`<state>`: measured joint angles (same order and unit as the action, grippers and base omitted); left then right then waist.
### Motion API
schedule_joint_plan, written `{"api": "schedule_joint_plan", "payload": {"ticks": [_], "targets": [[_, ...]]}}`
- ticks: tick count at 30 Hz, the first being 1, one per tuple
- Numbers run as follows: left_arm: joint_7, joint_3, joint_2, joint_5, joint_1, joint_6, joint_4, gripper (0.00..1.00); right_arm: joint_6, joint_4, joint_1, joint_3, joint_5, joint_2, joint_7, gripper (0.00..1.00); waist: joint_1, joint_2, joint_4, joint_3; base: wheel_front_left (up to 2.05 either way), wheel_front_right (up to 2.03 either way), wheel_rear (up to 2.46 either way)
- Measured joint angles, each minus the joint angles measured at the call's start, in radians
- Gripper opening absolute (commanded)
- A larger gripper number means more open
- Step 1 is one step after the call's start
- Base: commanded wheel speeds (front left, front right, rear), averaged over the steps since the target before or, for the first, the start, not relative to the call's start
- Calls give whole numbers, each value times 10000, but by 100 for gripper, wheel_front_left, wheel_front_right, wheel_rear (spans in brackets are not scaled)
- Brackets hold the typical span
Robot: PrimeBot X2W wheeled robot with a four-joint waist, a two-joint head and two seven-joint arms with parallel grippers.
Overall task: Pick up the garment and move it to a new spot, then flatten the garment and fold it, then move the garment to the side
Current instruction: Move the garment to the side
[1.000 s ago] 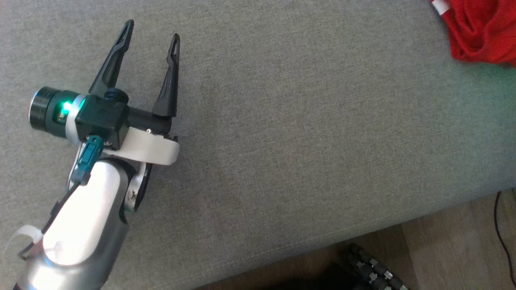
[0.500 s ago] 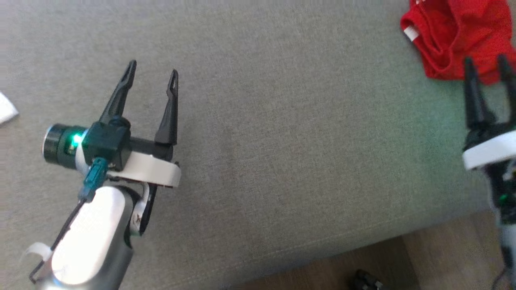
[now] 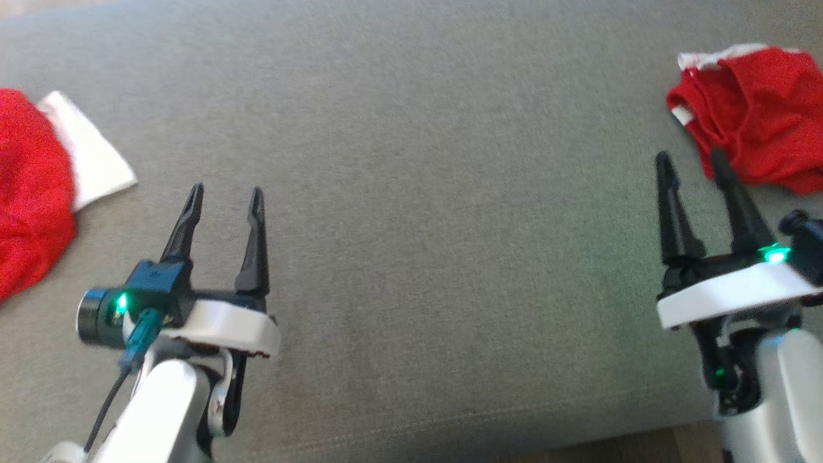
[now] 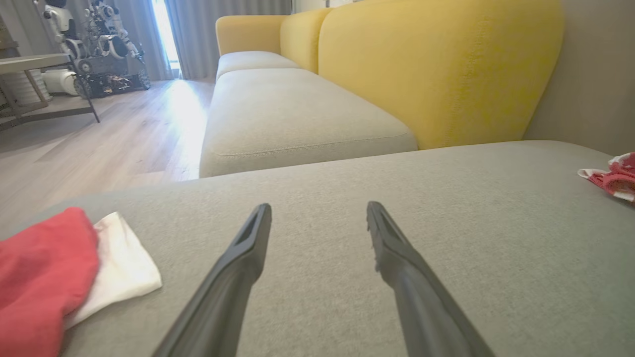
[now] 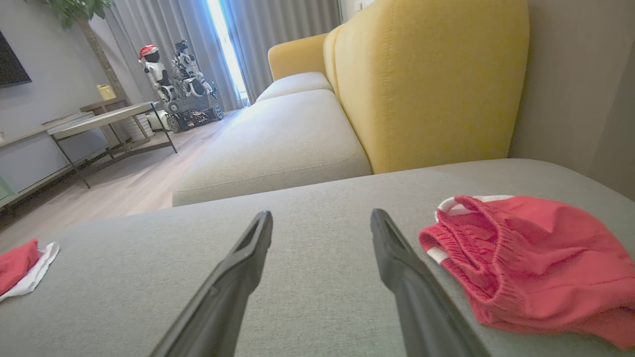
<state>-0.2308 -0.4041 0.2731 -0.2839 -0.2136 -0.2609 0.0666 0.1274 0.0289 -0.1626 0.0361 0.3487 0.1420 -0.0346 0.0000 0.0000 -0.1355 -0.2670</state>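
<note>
Head view: red garment (image 3: pixel 755 109) beside right pincer (image 3: pixel 689 157).

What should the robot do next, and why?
Probably ease the right end effector forward and a little right onto the crumpled red garment. It is open and empty, and the garment lies bunched just beyond it on the grey cushion, not yet picked up.
</note>
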Motion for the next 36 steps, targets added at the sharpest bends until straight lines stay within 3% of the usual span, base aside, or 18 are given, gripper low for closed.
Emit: {"api": "schedule_joint_plan", "payload": {"ticks": [15, 36], "targets": [[-165, 573, -15, -443, 1561, -387, -19, 100, 0, 125, 1141, 190, -1229, -374, 359, 100, 0, 0, 1012, 1489, 0, 0, 0], [-186, 523, 107, -443, 2316, -201, 209, 100, 0, 355, 2155, -161, -1592, -378, -186, 100, 0, 0, 1125, 2443, 0, 0, 0]]}}
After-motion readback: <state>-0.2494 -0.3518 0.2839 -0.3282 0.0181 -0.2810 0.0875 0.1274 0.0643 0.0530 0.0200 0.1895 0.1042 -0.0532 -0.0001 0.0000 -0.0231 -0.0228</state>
